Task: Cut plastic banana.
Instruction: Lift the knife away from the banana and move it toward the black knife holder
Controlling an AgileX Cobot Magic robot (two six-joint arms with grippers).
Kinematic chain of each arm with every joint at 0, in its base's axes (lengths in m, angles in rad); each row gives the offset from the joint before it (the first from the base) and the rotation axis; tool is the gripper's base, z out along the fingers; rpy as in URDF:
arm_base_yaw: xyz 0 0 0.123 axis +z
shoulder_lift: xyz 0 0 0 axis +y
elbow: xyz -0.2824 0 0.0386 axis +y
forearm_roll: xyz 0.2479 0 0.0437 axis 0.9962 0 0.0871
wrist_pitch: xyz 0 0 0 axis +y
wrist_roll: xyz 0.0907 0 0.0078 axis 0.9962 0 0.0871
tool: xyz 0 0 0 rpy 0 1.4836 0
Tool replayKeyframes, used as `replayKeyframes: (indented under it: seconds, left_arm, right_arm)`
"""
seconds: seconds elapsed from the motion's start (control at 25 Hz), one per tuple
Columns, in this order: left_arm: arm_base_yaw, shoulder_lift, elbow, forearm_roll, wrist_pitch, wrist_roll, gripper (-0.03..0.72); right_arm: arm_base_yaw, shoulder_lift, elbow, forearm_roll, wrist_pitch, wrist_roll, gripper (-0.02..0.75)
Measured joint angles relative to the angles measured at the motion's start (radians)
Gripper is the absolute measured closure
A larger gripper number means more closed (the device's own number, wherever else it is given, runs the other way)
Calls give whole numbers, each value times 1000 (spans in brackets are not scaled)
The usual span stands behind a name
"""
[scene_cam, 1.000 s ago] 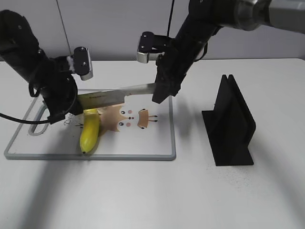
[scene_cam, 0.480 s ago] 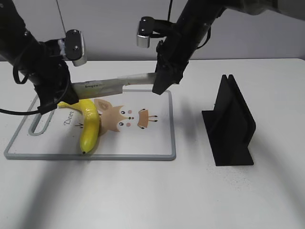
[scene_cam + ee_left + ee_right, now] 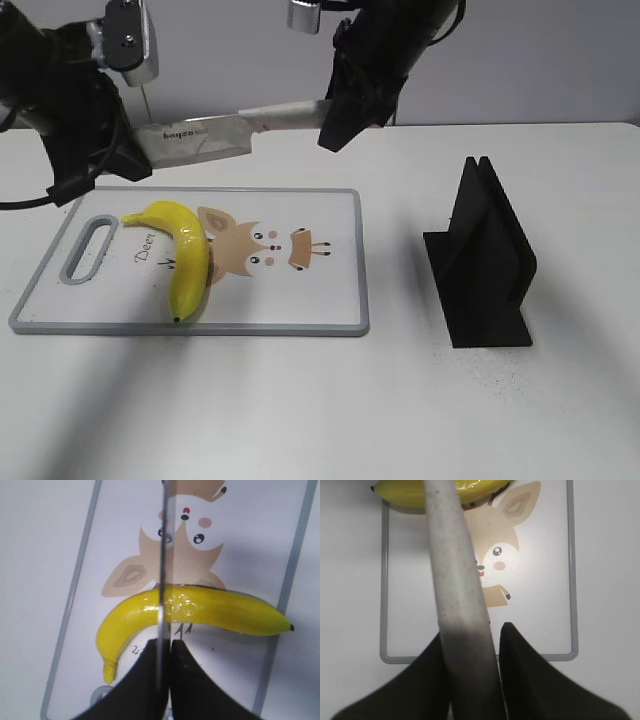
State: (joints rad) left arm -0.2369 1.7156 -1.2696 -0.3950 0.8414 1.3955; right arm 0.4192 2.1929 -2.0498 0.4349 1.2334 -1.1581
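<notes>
The yellow plastic banana [image 3: 186, 256] lies whole on the white cutting board [image 3: 300, 328], on its left half. It also shows in the left wrist view [image 3: 220, 612] and at the top of the right wrist view [image 3: 400, 492]. A knife [image 3: 200, 138] hangs level in the air above the board's far edge. My left gripper [image 3: 112, 150] is shut on the blade end; its black fingers [image 3: 140, 680] pinch the blade [image 3: 162, 555] edge-on over the banana's middle. My right gripper [image 3: 335, 122] is shut on the grey handle [image 3: 456, 590].
A black slotted knife stand [image 3: 485, 265] stands on the table to the right of the board. The board has a cartoon deer print [image 3: 260, 250] and a handle slot [image 3: 88, 250] at its left end.
Both arms have lifted the knife up and back, off the banana's stem end. The banana has stayed in place on the board and now shows in full.
</notes>
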Motion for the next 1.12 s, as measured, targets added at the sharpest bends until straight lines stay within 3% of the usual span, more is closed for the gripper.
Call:
replayKeyframes:
  seconds: [0.12, 0.32, 0.4, 0.6, 1.12]
  left_arm:
    - [0, -22, 0, 1, 1, 1, 488]
    - [0, -40, 0, -15, -20, 0, 196]
    - [0, -42, 0, -37, -30, 0, 130]
    - [0, -44, 0, -62, -34, 1, 90]
    - [-7, -178, 1, -76, -124, 0, 87]
  right_arm:
    - [0, -17, 0, 7, 0, 10, 500]
    - [-1, -18, 0, 14, 0, 28, 514]
    - [-2, -18, 0, 15, 0, 30, 516]
    - [-2, -29, 1, 15, 0, 36, 517]
    - [-4, -110, 103, 1, -27, 74, 556]
